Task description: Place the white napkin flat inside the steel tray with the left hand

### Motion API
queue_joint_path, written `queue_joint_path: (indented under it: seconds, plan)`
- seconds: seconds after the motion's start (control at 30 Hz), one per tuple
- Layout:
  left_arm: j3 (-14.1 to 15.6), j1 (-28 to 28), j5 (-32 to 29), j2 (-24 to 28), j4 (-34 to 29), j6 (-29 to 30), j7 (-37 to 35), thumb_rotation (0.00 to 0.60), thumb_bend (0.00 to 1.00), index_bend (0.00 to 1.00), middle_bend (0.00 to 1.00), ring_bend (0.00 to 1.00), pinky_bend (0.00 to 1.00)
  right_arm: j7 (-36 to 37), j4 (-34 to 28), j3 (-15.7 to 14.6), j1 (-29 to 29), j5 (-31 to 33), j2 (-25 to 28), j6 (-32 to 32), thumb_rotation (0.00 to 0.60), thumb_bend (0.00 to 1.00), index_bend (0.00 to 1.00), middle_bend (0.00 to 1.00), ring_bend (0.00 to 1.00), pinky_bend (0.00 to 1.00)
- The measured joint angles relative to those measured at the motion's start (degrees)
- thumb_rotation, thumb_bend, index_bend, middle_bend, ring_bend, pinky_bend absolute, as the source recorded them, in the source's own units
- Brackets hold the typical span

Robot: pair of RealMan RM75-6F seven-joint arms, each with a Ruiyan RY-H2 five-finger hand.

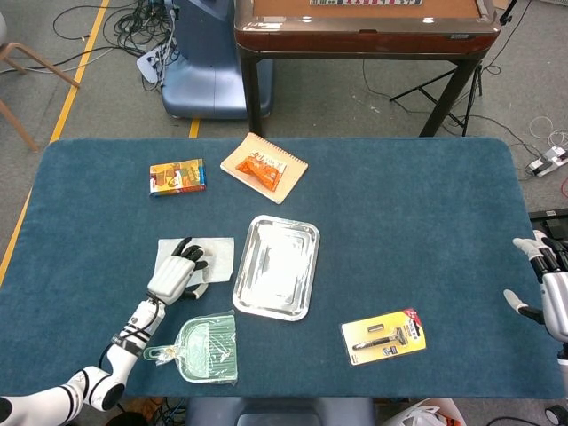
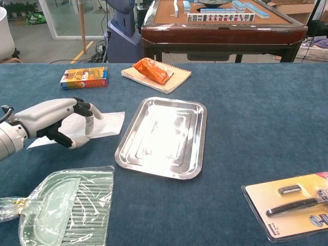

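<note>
Napkin: white, thin, lying on the blue table cloth just left of the tray, partly under the left hand; not yet in the tray.

Tray: steel, shallow, bare, mid-table, its left rim close to the napkin's edge.

Risks, as judged: thin paper may bunch or fold in the fingers and so land creased, not flat; a pinch may catch only one corner and let the sheet droop or slip; a drag to the right may snag it on the tray's raised rim or nudge the tray.

Left hand: low over the napkin, palm down, forearm reaching in from the near left edge, fingers curled down toward the sheet. Whether they pinch the paper or only touch it cannot be told.

Right hand: at the far right table edge, fingers apart, holding nothing.
</note>
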Motion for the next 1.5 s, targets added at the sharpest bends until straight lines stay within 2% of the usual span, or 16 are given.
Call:
queue_joint_path:
  seconds: [0.3, 0.6, 0.9, 1.2, 1.5]
  plan:
    - [-0.5, -1.4, 1.8, 1.8, -0.4, 0.4, -3.0, 0.600, 0.40, 0.60, 0.36, 0.26, 0.07, -0.5, -0.4, 0.2, 0.1, 0.2, 0.2, 0.0, 0.600, 0.15, 0.23, 0.24, 0.14, 0.18]
    - [-3.3, -7.4, 4.8, 2.6, -0.2, -0.5, -9.2, 0.600, 0.40, 0.60, 0.45, 0.32, 0.08, -1.3, -0.7, 0.3, 0.7, -0.1, -0.2, -0.7, 0.600, 0.15, 0.23, 0.24, 0.14, 0.18]
    - [-4.8, -13.0, 9.2, 0.9, -0.6, 0.9, -13.4, 0.600, 0.40, 0.60, 0.47, 0.33, 0.08, -1.6, -0.8, 0.4, 0.8, 0.6, -0.4, -1.1, 0.600, 0.15, 0.23, 0.24, 0.14, 0.18]
    - [-2.5, -16.7, 14.3, -3.1, -2.3, 3.0, -15.9, 0.600, 0.39, 0.59, 0.47, 0.33, 0.08, -1.7, -1.1, 0.4, 0.6, 0.6, -0.3, -0.7, 0.600, 0.15, 0.23, 0.24, 0.14, 0.18]
    - [1.6, -16.9, 14.1, -5.7, 1.9, 0.5, -14.9, 0.600, 0.39, 0.55, 0.43, 0.32, 0.08, -0.8, -0.7, 0.2, -0.3, 0.5, -0.1, 0.4, 0.600, 0.15, 0.23, 0.24, 0.14, 0.18]
